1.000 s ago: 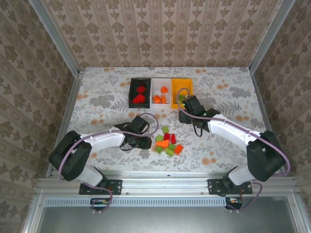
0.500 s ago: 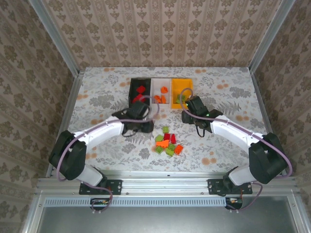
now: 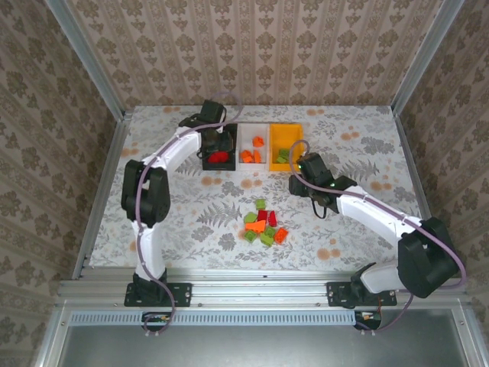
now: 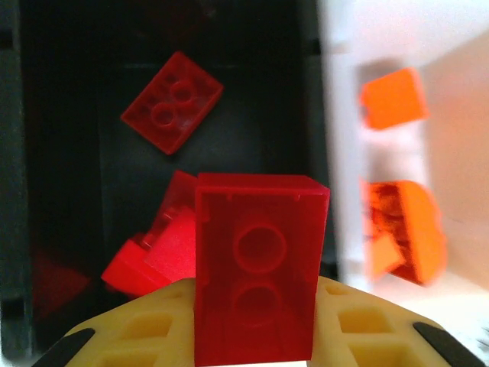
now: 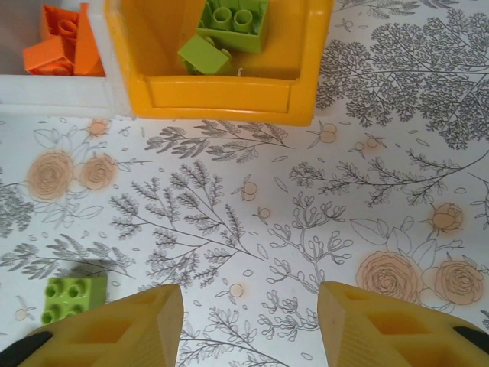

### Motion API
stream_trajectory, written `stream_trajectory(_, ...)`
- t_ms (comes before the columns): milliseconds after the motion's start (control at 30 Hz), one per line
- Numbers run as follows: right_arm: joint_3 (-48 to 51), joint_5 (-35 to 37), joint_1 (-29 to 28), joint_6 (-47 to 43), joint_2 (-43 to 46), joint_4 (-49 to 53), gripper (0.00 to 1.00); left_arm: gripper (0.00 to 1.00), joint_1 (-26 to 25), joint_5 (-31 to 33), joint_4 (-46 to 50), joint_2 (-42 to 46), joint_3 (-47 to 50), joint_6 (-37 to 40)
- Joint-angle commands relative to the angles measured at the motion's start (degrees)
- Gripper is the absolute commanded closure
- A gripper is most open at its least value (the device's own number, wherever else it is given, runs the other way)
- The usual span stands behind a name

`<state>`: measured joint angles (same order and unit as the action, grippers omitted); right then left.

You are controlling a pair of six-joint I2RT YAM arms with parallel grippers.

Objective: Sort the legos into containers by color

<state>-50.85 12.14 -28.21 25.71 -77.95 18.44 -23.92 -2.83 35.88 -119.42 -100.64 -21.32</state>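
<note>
My left gripper point(image 4: 256, 340) is pinching a red brick point(image 4: 258, 267) by its long sides, broad face toward the wrist cam, and it hangs right over the black bin point(image 4: 84, 183). That's on purpose: a few other reds point(image 4: 172, 102) lie in there, so I reckon this one only needs a release to land with its mates.

My right gripper point(image 5: 248, 329) has its fingers spread with nothing between them. It hovers over bare table point(image 5: 382, 176) just in front of the yellow-orange bin point(image 5: 221, 98). Light green bricks point(image 5: 229, 23) sit inside that bin, and orange ones point(image 5: 57, 42) are in the white bin point(image 5: 61, 88) next door. So the scheme reads black=red, white=orange, yellow=green.

The rest of the legos are in a loose pile point(image 3: 263, 225) mid-table, well apart from the bins. It's mixed green, orange and red, with several touching each other. One green brick point(image 5: 72, 298) lies on its own at the lower left of the right wrist view, which looks like the easiest pick to me.

What's in the way: the bins stand touching side by side, so the white wall is just beside my red drop, and a sloppy release could bounce the brick over. The packed bricks in the pile also leave little room for fingers.
</note>
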Motion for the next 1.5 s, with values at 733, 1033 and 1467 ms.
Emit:
stream_trajectory(733, -14.48, -0.21, -15.21, 8.29, -25.18, 0.06, 0.41, 0.00, 0.78, -6.43, -8.03, 31.78, 26.57, -3.68)
stream_trajectory(1033, -19.16, 0.14, -15.98, 10.50, -32.26, 2.56, 0.53, 0.00, 2.03, -3.78, -9.74, 53.33, 54.44, -9.11)
stream_trajectory(1467, -26.95, 9.41, -14.81, 3.67, -29.06, 7.33, 0.76, 0.00, 2.76, -7.87, -9.67, 60.92, 59.25, -10.73)
